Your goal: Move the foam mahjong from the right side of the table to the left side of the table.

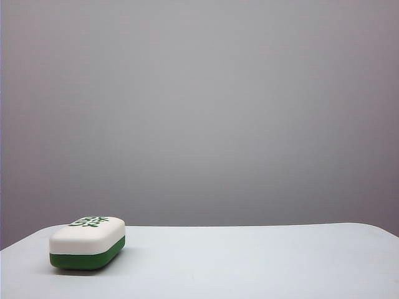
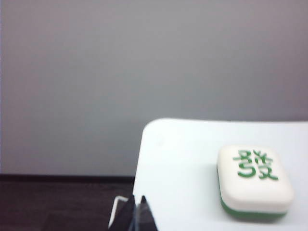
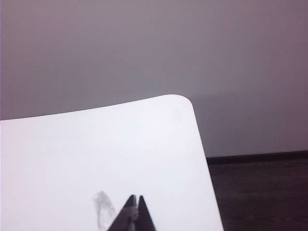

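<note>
The foam mahjong (image 1: 87, 242) lies flat on the left part of the white table (image 1: 262, 261), white face with green characters up, dark green layer below. In the left wrist view the foam mahjong (image 2: 254, 181) rests some way inward from the table's edge, apart from my left gripper (image 2: 137, 198), whose dark fingertips meet with nothing between them, right at that edge. My right gripper (image 3: 135, 198) is shut too, empty, hovering over bare table (image 3: 96, 144) near a rounded corner. Neither gripper appears in the exterior view.
A plain grey wall (image 1: 199, 106) stands behind the table. Dark floor (image 2: 62, 202) shows beyond the table's edge in the left wrist view, and dark floor (image 3: 260, 192) past the corner in the right wrist view. A faint smudge (image 3: 103, 204) marks the tabletop beside the right gripper.
</note>
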Controlling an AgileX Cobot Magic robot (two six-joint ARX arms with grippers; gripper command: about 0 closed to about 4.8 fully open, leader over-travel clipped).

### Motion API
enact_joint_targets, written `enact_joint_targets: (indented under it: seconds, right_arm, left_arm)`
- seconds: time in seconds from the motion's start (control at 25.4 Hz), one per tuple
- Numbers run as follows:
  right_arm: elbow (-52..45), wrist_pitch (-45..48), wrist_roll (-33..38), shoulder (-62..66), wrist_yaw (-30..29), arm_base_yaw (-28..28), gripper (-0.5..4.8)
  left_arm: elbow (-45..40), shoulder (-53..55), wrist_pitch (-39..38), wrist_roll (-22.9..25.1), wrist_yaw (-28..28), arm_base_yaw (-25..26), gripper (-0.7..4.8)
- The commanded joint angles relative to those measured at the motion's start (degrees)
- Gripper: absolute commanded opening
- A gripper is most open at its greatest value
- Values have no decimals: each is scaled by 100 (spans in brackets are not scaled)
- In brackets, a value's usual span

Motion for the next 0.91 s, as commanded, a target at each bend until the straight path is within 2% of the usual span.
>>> enact_joint_targets:
  seconds: [0.04,0.91]
  right_arm:
    - [-37,31,-11,0,-31,2,-5]
    - [-37,39,-13,-7,-107,-7,-4]
  left_arm:
    - [15,0,-236,7,179,4,-2]
    - [15,0,-313,-15,170,4,-2]
